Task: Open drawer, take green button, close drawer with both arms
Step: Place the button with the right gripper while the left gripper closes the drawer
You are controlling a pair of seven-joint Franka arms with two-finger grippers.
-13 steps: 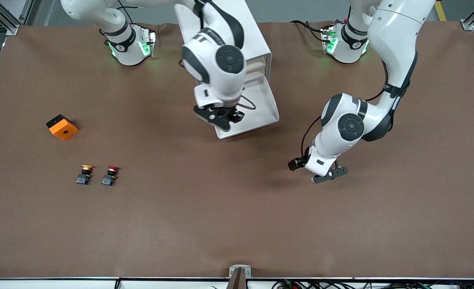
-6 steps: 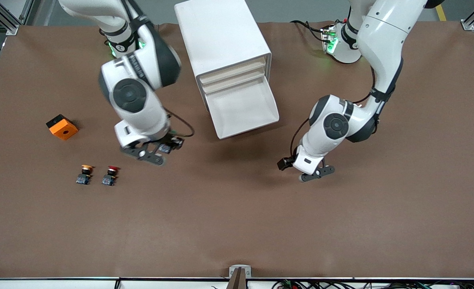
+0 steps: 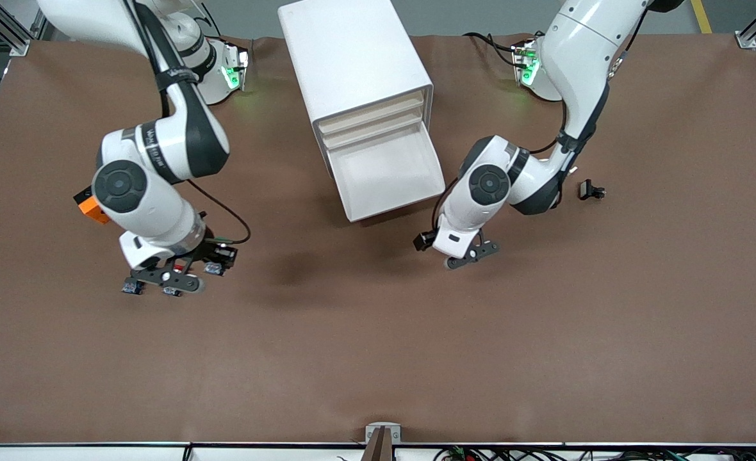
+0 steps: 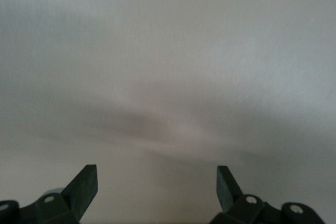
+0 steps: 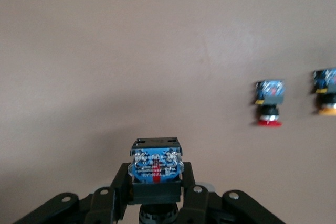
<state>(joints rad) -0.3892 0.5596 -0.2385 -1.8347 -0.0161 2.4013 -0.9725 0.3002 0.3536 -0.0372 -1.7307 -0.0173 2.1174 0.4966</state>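
Red-capped button point(image 5: 269, 103) beneath right pincer point(image 3: 172, 280) pinching button point(image 5: 156, 167), left pincer point(image 3: 466, 255) spread.

Drawer point(image 3: 387, 173) open in front of cabinet point(image 3: 352, 57)

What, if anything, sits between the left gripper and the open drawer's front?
Nothing visible. The left gripper, fingers open, hangs over bare table just off the drawer front, toward the left arm's end. The right gripper, shut on the button, is over the table toward the right arm's end.
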